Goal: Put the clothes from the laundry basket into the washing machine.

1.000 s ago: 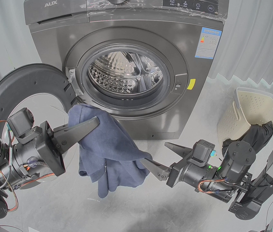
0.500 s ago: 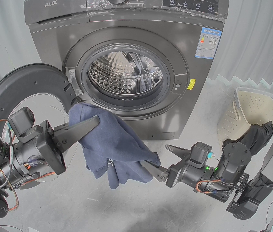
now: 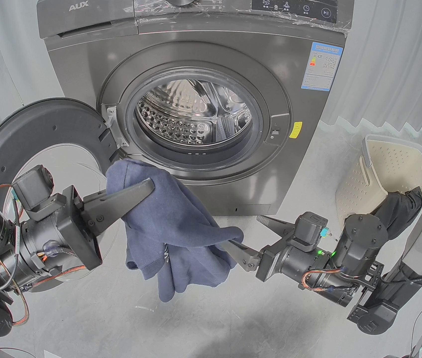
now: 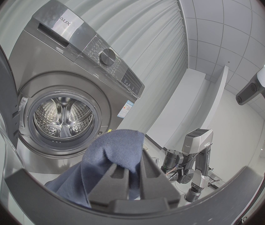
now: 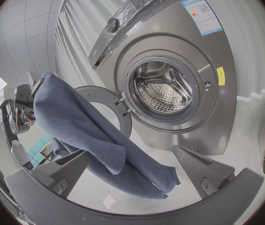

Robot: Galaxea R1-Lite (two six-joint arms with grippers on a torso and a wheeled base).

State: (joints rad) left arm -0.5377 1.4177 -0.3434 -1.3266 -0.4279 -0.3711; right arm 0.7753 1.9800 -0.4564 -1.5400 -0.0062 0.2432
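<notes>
Washing machine (image 3: 191, 41): grey front-loader, upper centre of the head view, with a pale curtain (image 3: 395, 50) behind it. Its round door (image 3: 37, 130) was swung wide open toward the left edge of the frame. The perforated steel drum (image 3: 193, 110) was lit and in plain sight through the port.

Left gripper (image 3: 144, 187): lower left of the head view, pointing up and right toward the port. In the left wrist view its fingers (image 4: 151, 172) were pressed together, clamped on the top fold of a blue garment (image 3: 171, 220).

The blue garment hung in the air at centre frame, just below the lower rim of the port and outside the drum. Its top edge overlapped the door hinge in the picture; could not tell whether cloth touched metal there. The loose lower folds dangled clear of the grey floor (image 3: 121, 319).

Right gripper (image 3: 241, 232): came in from the lower right of the head view. Jaws stood wide apart, gripping nothing. The garment's right-hand fold lay draped over one finger, while the other finger stood free, angled up toward the machine's base.

Laundry basket (image 3: 400, 165): cream, perforated, at the right edge at mid-height, on the floor beside the machine and apart from it. A black garment (image 3: 402, 205) hung over its near rim, partly hidden behind the right arm.
</notes>
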